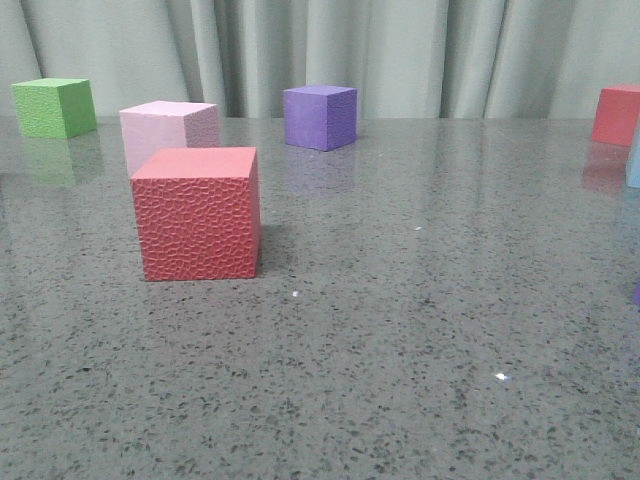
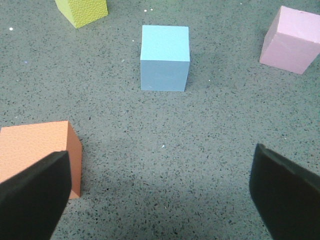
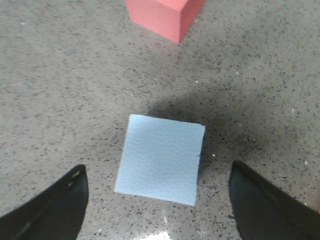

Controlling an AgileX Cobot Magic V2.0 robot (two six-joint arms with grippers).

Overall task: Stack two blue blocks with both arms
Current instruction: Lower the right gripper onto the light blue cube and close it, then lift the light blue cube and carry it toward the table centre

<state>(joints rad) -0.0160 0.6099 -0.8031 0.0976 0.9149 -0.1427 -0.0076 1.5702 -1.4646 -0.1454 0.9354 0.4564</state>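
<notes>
One pale blue block [image 2: 165, 57] stands on the speckled grey table, ahead of my left gripper [image 2: 159, 172] and well apart from it. That gripper is open and empty; its black fingers [image 2: 30, 200] show at both lower corners. The second pale blue block [image 3: 161, 159] lies directly below my right gripper [image 3: 157, 172], seen from above. The right gripper is open, with its black fingers [image 3: 50, 210] wide on either side of the block and not touching it. In the front view only a sliver of a blue block [image 1: 635, 160] shows at the right edge, and no gripper is in view.
An orange cube [image 2: 35, 150] sits close by the left gripper's finger. A yellow-green cube [image 2: 82, 10] and a pink cube [image 2: 292, 40] lie beyond. A red cube [image 3: 162, 15] is ahead of the right gripper. The front view shows green [image 1: 55, 107], pink [image 1: 168, 128], red [image 1: 198, 213], purple [image 1: 320, 117] and far red [image 1: 616, 115] cubes.
</notes>
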